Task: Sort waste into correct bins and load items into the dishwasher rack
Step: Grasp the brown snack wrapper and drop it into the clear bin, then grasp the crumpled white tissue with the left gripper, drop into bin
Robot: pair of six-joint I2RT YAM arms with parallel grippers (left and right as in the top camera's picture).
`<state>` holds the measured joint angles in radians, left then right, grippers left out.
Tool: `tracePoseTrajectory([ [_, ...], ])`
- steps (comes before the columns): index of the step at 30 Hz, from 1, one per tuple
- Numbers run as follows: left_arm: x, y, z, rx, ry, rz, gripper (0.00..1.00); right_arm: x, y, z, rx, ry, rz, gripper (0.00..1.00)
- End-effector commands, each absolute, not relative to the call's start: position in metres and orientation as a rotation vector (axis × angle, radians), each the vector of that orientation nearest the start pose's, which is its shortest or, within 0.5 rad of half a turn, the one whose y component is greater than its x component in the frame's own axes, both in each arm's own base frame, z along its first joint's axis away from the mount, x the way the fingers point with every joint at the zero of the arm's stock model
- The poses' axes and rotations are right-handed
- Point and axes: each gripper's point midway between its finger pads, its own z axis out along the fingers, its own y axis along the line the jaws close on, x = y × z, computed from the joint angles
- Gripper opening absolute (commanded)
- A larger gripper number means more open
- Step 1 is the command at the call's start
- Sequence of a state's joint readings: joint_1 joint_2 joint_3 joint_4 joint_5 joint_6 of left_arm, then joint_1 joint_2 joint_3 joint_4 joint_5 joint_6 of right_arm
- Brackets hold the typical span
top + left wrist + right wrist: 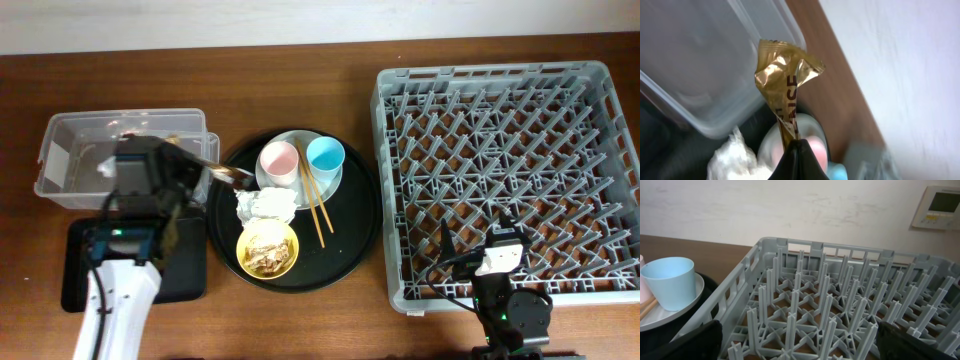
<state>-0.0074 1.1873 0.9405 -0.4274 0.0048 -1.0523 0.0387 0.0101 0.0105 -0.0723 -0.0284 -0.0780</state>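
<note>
While the wrapper (228, 175) hangs in the air: no waste has reached a bin, and the dishwasher rack (385, 180) holds nothing.
Left gripper (796, 146): closed tight on the wrapper's lower end, holding it above the table.
Wrapper's place: just beside the right edge of the clear tub (60, 125), between the tub and the round black tray (355, 240); not yet inside the tub.
Wrapper's look: shiny gold-brown foil, creased, its top flared open, with dark letters down the strip.
Left to sort, as I judge it: the napkin (265, 207) and the food scraps (267, 252) in the yellow bowl (243, 238); the shallow black tray (75, 275) lies partly under the left arm.
Left to load: pink cup (279, 160), blue cup (325, 155), plate (335, 183), chopsticks (315, 205) and the bowl, all on the round tray.
Right gripper (495, 252): fingers spread wide, holding nothing, at the rack's near edge.
</note>
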Motion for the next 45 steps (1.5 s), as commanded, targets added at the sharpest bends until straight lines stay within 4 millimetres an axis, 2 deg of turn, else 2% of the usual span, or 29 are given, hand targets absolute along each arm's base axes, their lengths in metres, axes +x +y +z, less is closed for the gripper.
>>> tracePoseTrajectory([
  [1, 0.364, 0.074, 0.204, -1.315, 1.806, -0.303, 0.01, 0.246, 0.014, 0.157, -0.114, 1.641, 0.001, 0.98],
  [3, 0.375, 0.107, 0.189, -1.385, 1.740, -0.223, 0.01, 0.246, 0.014, 0.157, -0.114, 1.641, 0.001, 0.98],
  [6, 0.401, 0.138, 0.163, -1.428, 1.683, -0.197, 0.01, 0.246, 0.014, 0.157, -0.114, 1.641, 0.001, 0.98],
  [7, 0.409, 0.149, 0.152, -1.416, 1.684, -0.173, 0.06, 0.246, 0.014, 0.157, -0.114, 1.641, 0.002, 0.98],
  [9, 0.417, 0.159, 0.153, -1.285, 1.737, -0.098, 0.80, 0.246, 0.014, 0.157, -0.114, 1.641, 0.001, 0.98],
  [10, 0.420, 0.158, 0.164, -1.194, 1.757, -0.073, 0.94, 0.246, 0.014, 0.157, -0.114, 1.641, 0.001, 0.98],
  [11, 0.422, 0.150, 0.178, -1.124, 1.772, -0.108, 0.94, 0.246, 0.014, 0.157, -0.114, 1.641, 0.001, 0.98],
  [13, 0.424, 0.110, 0.230, -0.814, 1.814, -0.267, 0.91, 0.246, 0.014, 0.157, -0.114, 1.641, 0.001, 0.98],
  [14, 0.416, 0.077, 0.264, -0.622, 1.809, -0.404, 0.72, 0.246, 0.014, 0.157, -0.114, 1.641, 0.001, 0.98],
  [15, 0.402, 0.048, 0.287, -0.514, 1.809, -0.527, 0.67, 0.246, 0.014, 0.157, -0.114, 1.641, 0.001, 0.98],
  [16, 0.380, 0.020, 0.294, -0.456, 1.856, -0.615, 0.67, 0.246, 0.014, 0.157, -0.114, 1.641, 0.001, 0.98],
  [17, 0.361, 0.000, 0.286, -0.439, 1.932, -0.642, 0.68, 0.246, 0.014, 0.157, -0.114, 1.641, 0.001, 0.98],
  [18, 0.335, -0.036, 0.267, -0.299, 2.074, -0.645, 0.68, 0.246, 0.014, 0.157, -0.114, 1.641, 0.001, 0.98],
  [19, 0.320, -0.058, 0.251, -0.193, 2.168, -0.628, 0.68, 0.246, 0.014, 0.157, -0.114, 1.641, 0.001, 0.98],
  [20, 0.300, -0.086, 0.224, -0.052, 2.307, -0.565, 0.72, 0.246, 0.014, 0.157, -0.114, 1.641, 0.001, 0.98],
  [21, 0.287, -0.104, 0.199, 0.110, 2.411, -0.437, 0.78, 0.246, 0.014, 0.157, -0.114, 1.641, 0.001, 0.98],
  [23, 0.275, -0.132, 0.171, 0.389, 2.482, -0.296, 0.91, 0.246, 0.014, 0.157, -0.114, 1.641, 0.001, 0.98],
  [24, 0.273, -0.140, 0.162, 0.511, 2.490, -0.255, 0.92, 0.246, 0.014, 0.157, -0.114, 1.641, 0.001, 0.98],
  [25, 0.276, -0.137, 0.143, 0.651, 2.513, -0.129, 0.92, 0.246, 0.014, 0.157, -0.113, 1.641, 0.001, 0.98],
  [26, 0.281, -0.130, 0.128, 0.665, 2.553, -0.039, 0.91, 0.246, 0.014, 0.157, -0.114, 1.641, 0.001, 0.98],
  [27, 0.286, -0.125, 0.099, 0.673, 2.640, 0.020, 0.92, 0.246, 0.014, 0.157, -0.114, 1.641, 0.001, 0.98],
  [29, 0.289, -0.123, 0.066, 0.683, 2.739, 0.030, 0.92, 0.246, 0.014, 0.157, -0.114, 1.641, 0.001, 0.98],
  [30, 0.289, -0.125, 0.056, 0.677, 2.773, -0.016, 0.92, 0.246, 0.014, 0.157, -0.114, 1.641, 0.001, 0.98],
  [32, 0.296, -0.133, 0.054, 0.618, 2.774, -0.206, 0.92, 0.246, 0.014, 0.157, -0.114, 1.641, 0.001, 0.98],
  [34, 0.312, -0.130, 0.063, 0.515, 2.740, -0.333, 0.91, 0.246, 0.014, 0.157, -0.114, 1.641, 0.001, 0.98],
  [36, 0.322, -0.124, 0.071, 0.477, 2.718, -0.331, 0.90, 0.246, 0.014, 0.157, -0.114, 1.641, 0.001, 0.98],
  [38, 0.337, -0.110, 0.068, 0.445, 2.694, -0.207, 0.90, 0.246, 0.014, 0.157, -0.114, 1.641, 0.001, 0.99],
  [41, 0.336, -0.111, 0.047, 0.451, 2.746, -0.208, 0.89, 0.246, 0.014, 0.157, -0.114, 1.641, 0.001, 0.99],
  [45, 0.333, -0.110, 0.032, 0.453, 2.790, -0.203, 0.76, 0.246, 0.014, 0.157, -0.114, 1.641, 0.001, 0.98],
])
